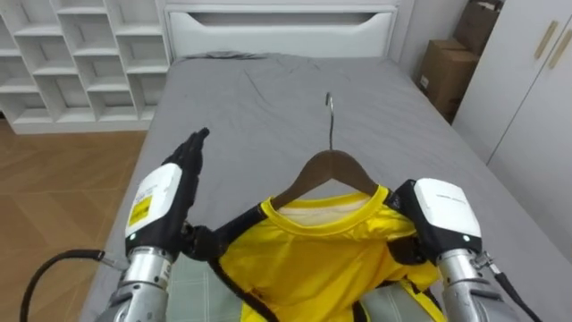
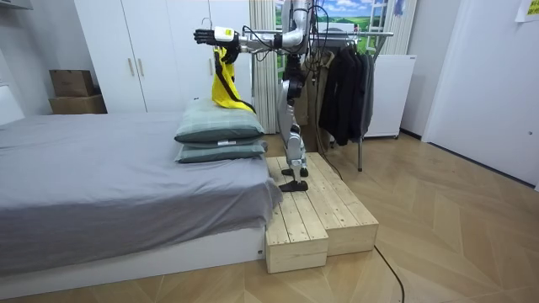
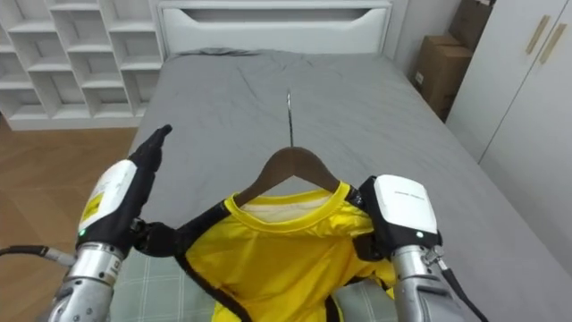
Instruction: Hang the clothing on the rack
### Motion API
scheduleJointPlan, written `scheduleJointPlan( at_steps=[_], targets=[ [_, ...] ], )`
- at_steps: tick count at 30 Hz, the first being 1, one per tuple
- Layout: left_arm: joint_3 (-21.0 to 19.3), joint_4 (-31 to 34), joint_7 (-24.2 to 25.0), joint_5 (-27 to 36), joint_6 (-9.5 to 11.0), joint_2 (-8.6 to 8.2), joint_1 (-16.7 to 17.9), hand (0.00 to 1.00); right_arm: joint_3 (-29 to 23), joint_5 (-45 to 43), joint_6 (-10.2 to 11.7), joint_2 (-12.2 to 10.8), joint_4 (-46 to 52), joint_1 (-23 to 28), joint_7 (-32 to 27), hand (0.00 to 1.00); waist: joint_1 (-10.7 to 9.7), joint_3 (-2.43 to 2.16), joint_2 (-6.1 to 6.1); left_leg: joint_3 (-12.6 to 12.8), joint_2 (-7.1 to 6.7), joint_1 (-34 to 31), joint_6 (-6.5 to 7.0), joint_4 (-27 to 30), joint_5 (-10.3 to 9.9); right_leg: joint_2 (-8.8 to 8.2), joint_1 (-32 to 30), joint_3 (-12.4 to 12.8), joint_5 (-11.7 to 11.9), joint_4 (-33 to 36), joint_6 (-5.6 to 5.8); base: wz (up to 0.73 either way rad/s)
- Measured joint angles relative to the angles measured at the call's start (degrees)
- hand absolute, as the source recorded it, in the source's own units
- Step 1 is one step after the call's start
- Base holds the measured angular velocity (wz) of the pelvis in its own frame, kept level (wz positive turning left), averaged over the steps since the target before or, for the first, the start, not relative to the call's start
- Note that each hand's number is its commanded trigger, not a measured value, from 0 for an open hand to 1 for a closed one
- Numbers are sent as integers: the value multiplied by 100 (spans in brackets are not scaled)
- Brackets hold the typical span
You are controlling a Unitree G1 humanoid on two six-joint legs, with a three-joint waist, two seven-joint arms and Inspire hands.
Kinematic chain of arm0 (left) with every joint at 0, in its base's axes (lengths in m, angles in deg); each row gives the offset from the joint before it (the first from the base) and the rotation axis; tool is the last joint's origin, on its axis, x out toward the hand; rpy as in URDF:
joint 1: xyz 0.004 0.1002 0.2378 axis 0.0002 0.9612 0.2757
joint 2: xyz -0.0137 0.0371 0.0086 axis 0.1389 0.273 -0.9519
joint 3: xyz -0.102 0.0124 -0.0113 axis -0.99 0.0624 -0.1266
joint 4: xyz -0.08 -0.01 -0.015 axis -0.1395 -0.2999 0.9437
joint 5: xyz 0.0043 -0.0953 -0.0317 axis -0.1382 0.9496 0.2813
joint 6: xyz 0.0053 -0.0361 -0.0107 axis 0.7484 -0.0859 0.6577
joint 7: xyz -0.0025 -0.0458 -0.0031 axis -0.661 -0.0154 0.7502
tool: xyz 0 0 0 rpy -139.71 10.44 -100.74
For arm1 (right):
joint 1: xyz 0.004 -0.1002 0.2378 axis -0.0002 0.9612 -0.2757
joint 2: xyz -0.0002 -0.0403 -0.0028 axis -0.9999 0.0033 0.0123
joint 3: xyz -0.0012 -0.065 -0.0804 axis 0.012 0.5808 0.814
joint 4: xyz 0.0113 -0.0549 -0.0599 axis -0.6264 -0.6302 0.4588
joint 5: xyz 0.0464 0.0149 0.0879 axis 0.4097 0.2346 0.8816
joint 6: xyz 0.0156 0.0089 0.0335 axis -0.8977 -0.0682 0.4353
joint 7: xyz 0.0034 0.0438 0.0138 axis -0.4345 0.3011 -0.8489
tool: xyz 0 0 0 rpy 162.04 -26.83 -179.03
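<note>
Left eye view: the left hand (image 1: 189, 156) reaches forward over the grey bed (image 1: 268, 98), fingers straight and clasping nothing, while the yellow shirt (image 1: 313, 255) rests against its wrist. The shirt sits on a hanger (image 1: 326, 170), raised between both arms. The right hand (image 1: 440, 210) is at the shirt's other shoulder with its fingers hidden, so I cannot tell its hold. The likely risk is that, with so little support on the left, the hanger tips and the shirt slides off. The hanger is smooth curved wood with a thin wire hook; the shirt looks slick, dark-trimmed and loosely draped
</note>
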Motion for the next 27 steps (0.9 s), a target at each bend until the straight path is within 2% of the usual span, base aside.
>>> scheduleJointPlan(
  at_steps=[3, 8, 13, 15, 17, 20, 24, 27],
  targets=[
    [-146, 0, -1, 229, 0, 30, 67, 0, -25, 29, 8, 113, 0, 36, 0, 100, 12, 0, 23, -5, 2, -1, 0, -1, 0, 3, -1, 0, 0, 6, 0, 0],
    [-592, 6, -50, 438, 2, 35, 241, 0, -218, 30, 12, 186, 257, 319, -9, 100, 29, -57, 161, -4, 5, 6, 4, -22, -3, 3, -18, 4, 0, 25, 0, 0],
    [-888, -32, -356, 842, 122, 47, 462, 0, -467, -13, 23, 228, 263, 335, -110, 100, 25, -48, 238, 1, 10, 58, 4, -33, -3, 3, 11, 1, -1, 43, 1, 0],
    [-984, -379, -504, 1010, 288, 65, 523, 0, -573, 22, 27, 257, 265, 362, -178, 100, 35, -37, 255, 11, 4, 119, 4, -41, -3, 7, 70, 11, -5, 42, 8, -3],
    [-1139, -1153, -556, 1286, 388, 66, 561, 0, -641, -4, 88, 317, 320, 433, -214, 100, 57, -18, 284, 46, 7, 187, 4, -62, -4, 7, 119, 18, -7, 36, 11, -8],
    [-1375, -1861, -571, 1553, 386, 69, 755, 0, -756, 59, 184, 387, 520, 584, -216, 100, 110, -11, 274, 82, 25, 152, 6, -105, -7, 38, 13, 141, -7, 56, 11, -12],
    [-1614, -2853, -749, 1759, 368, 70, 1007, 0, -839, -2, 105, 426, 917, 854, -236, 100, 201, -11, 274, 209, 40, 140, 6, -119, -7, 42, -51, 196, -8, 91, 10, -14],
    [-1642, -3154, -753, 1755, 312, 65, 1169, 0, -840, -76, 102, 427, 1183, 877, -234, 100, 190, -17, 244, 222, 40, 93, 5, -123, -7, 43, -107, 198, -8, 92, 10, 0]
  ],
)
